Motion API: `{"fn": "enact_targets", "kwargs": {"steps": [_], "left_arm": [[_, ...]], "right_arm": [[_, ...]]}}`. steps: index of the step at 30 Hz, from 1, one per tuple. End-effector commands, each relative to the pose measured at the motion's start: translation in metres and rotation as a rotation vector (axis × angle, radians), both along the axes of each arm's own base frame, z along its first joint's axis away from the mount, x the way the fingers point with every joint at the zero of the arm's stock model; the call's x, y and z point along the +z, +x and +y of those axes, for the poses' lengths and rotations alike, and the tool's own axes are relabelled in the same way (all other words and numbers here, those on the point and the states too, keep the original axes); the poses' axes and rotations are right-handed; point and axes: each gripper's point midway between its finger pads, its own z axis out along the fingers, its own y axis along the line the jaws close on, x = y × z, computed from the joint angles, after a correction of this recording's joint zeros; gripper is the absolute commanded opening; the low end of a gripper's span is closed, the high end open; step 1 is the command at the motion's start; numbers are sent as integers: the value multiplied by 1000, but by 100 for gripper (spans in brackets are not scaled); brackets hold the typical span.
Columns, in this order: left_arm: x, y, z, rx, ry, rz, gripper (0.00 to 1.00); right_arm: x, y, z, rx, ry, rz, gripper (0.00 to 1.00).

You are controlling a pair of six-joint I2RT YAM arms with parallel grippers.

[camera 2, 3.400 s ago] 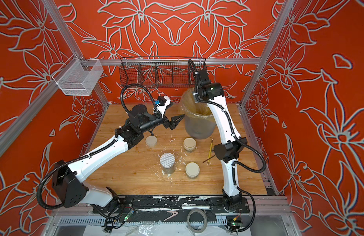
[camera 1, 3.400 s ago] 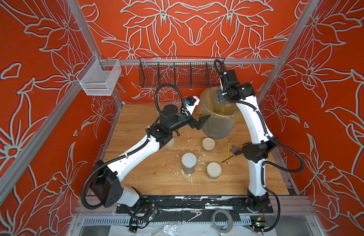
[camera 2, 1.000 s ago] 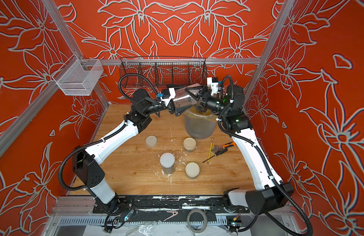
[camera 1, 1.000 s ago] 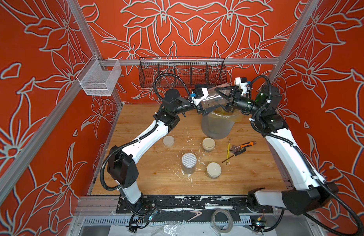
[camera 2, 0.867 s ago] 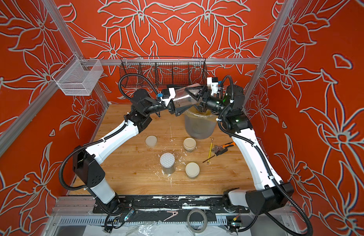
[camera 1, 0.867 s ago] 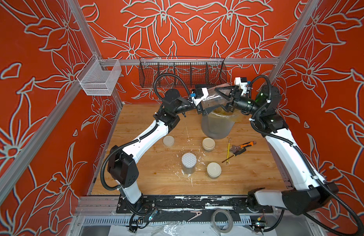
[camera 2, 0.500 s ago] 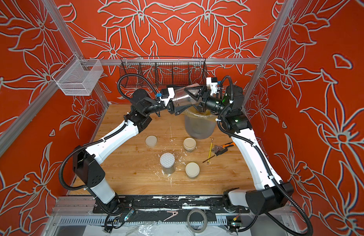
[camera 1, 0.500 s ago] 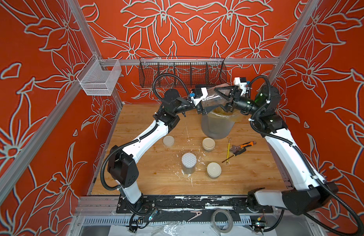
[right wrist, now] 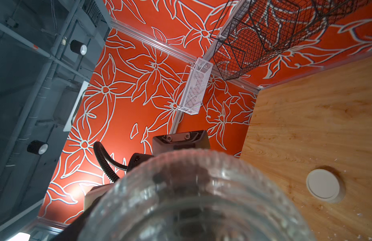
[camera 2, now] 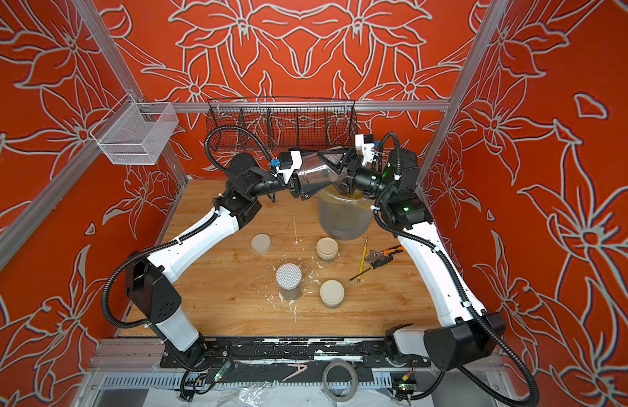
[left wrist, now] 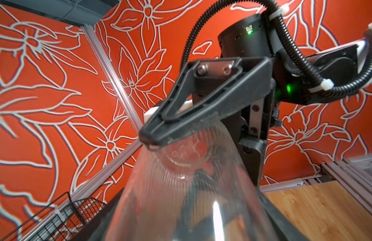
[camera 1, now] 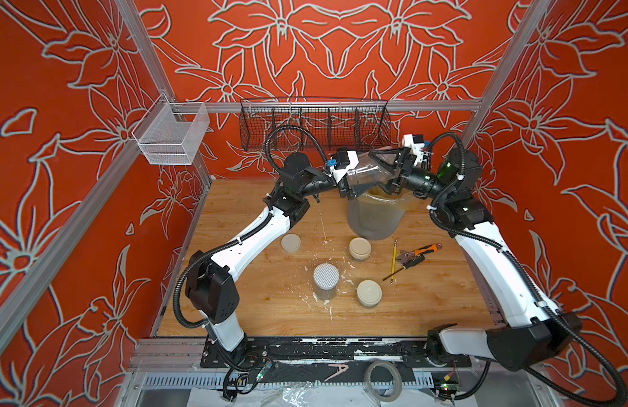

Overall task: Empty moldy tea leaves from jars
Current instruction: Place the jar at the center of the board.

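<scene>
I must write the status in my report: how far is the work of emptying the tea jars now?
Done, it seems: one lid lies loose on the table. In hand: the left claw grips a clear jar on its side above the grey bin, the right claw at its other end; it looks empty. Left: three jars stand closed: dotted-lid jar, jar by the bin, front jar.

Clear ribbed jar, uncapped, lies on its side in the air above the grey lined bin. Upright on the worktop: tall clear jar with dotted white lid, rear squat cream-lidded jar, front squat cream-lidded jar. Loose cream lid lies flat, apart.
</scene>
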Motion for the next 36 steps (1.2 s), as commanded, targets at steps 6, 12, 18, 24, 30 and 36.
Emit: {"fn": "enact_targets", "kwargs": {"steps": [6, 12, 18, 24, 30, 36], "left_arm": [[43, -5, 32, 111, -70, 44, 12], [45, 12, 62, 251, -101, 173, 6], [38, 36, 106, 445, -142, 342, 1], [-4, 61, 165, 731, -69, 593, 1], [-94, 65, 221, 1055, 140, 847, 3], [-183, 58, 260, 1193, 225, 1177, 4]], "right_arm": [[32, -17, -12, -66, 7, -154, 97], [25, -15, -35, -242, -95, -213, 97], [15, -15, -44, -299, -195, -249, 97], [2, -17, -55, -355, -361, -316, 97], [-35, -9, -61, -321, -635, -302, 97], [-70, -1, -54, -230, -748, -257, 97]]}}
